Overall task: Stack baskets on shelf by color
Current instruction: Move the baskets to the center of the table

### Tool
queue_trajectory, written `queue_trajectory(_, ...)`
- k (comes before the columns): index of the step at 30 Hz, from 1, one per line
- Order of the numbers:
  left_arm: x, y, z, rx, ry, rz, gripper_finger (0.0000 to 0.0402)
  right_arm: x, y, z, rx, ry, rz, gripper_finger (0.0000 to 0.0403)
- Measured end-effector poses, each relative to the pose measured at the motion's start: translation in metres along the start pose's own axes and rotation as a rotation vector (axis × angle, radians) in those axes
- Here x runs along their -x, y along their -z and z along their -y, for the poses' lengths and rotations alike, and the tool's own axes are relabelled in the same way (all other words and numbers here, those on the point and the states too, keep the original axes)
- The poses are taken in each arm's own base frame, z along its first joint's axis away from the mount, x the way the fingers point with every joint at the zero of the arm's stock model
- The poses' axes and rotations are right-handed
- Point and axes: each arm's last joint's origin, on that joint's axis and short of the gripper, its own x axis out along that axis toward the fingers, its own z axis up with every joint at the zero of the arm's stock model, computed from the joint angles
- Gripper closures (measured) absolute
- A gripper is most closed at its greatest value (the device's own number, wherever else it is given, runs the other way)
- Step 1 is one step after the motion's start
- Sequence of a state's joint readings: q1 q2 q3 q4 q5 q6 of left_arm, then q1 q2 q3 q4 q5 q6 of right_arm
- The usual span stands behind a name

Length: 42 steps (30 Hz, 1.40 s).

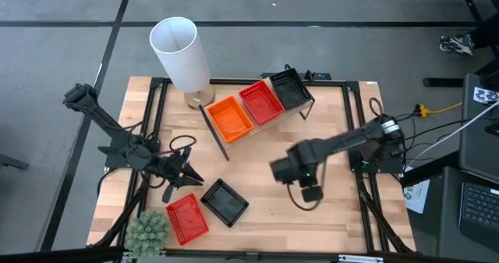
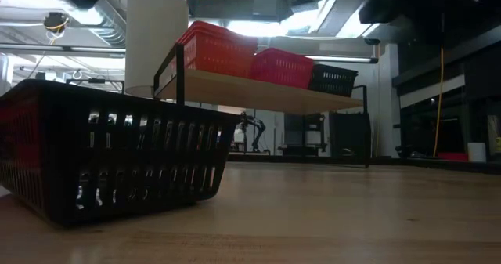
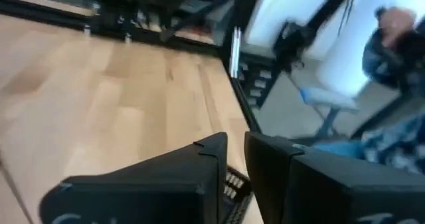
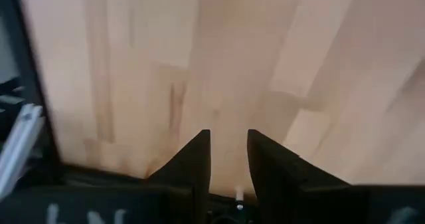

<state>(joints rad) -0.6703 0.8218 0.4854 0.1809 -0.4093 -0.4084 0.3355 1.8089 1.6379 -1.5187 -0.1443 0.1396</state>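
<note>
The shelf [image 1: 215, 132] stands at the table's far middle and carries an orange stack [image 1: 230, 116], a red stack [image 1: 260, 103] and a black stack [image 1: 288, 90]; the low view shows them too [image 2: 219, 52] [image 2: 280, 66] [image 2: 333, 79]. A loose black basket [image 1: 224, 200] [image 2: 109, 158] and a loose red basket [image 1: 187, 218] sit flat near the near edge. My left gripper [image 1: 191, 177] [image 3: 236, 144] hovers just left of the black basket, fingers a narrow gap apart, black mesh [image 3: 232, 183] showing through the gap. My right gripper [image 1: 282, 171] [image 4: 229, 144] points down over bare wood, narrowly open and empty.
A tall white cylinder [image 1: 181, 52] stands left of the shelf. A green spiky plant [image 1: 148, 230] sits at the near left corner beside the red basket. Black frame rails [image 1: 362, 185] run along the table's sides. A person's patterned shoe [image 3: 398, 44] shows beyond the right edge.
</note>
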Motion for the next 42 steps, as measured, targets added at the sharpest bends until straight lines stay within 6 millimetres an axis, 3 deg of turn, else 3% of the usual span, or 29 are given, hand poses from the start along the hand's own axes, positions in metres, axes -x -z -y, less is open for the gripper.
queue_trajectory(7, -0.053, -0.02, 0.031, -0.087, -0.137, -0.372, 0.0381, -0.017, 0.045, -0.017, -0.24, 0.185, 0.16, 0.0304)
queue_trajectory(12, -0.1, 0.002, 0.035, -0.044, -0.228, -0.529, 0.0392, -0.018, 0.075, -0.026, -0.356, 0.273, 0.274, 0.0304)
queue_trajectory(17, -0.137, 0.037, 0.021, 0.097, -0.287, -0.694, 0.04, 0.0, 0.1, -0.034, -0.421, 0.491, 0.507, 0.0304)
queue_trajectory(21, -0.157, 0.053, 0.01, 0.204, -0.324, -0.758, 0.0401, 0.019, 0.116, -0.041, -0.425, 0.672, 0.738, 0.0304)
queue_trajectory(25, -0.179, 0.069, -0.009, 0.262, -0.381, -0.826, 0.0401, 0.032, 0.123, -0.047, -0.416, 0.731, 0.883, 0.0304)
queue_trajectory(28, -0.209, 0.073, -0.033, 0.272, -0.41, -0.803, 0.0401, 0.034, 0.123, -0.05, -0.4, 0.74, 0.921, 0.0304)
queue_trajectory(30, -0.237, 0.064, -0.048, 0.251, -0.386, -0.711, 0.0401, 0.035, 0.122, -0.052, -0.399, 0.743, 0.943, 0.0304)
queue_trajectory(32, -0.262, 0.039, -0.05, 0.163, -0.312, -0.605, 0.0401, 0.035, 0.121, -0.052, -0.391, 0.744, 0.948, 0.0304)
queue_trajectory(34, -0.274, 0.011, -0.045, 0.052, -0.265, -0.572, 0.0401, 0.035, 0.121, -0.052, -0.39, 0.745, 0.948, 0.0304)
queue_trajectory(38, -0.27, -0.022, -0.028, -0.075, -0.296, -0.692, 0.0401, 0.034, 0.121, -0.053, -0.391, 0.72, 0.929, 0.0304)
queue_trajectory(42, -0.242, -0.049, -0.003, -0.063, -0.362, -0.853, 0.0401, 0.034, 0.121, -0.053, -0.393, 0.702, 0.916, 0.0304)
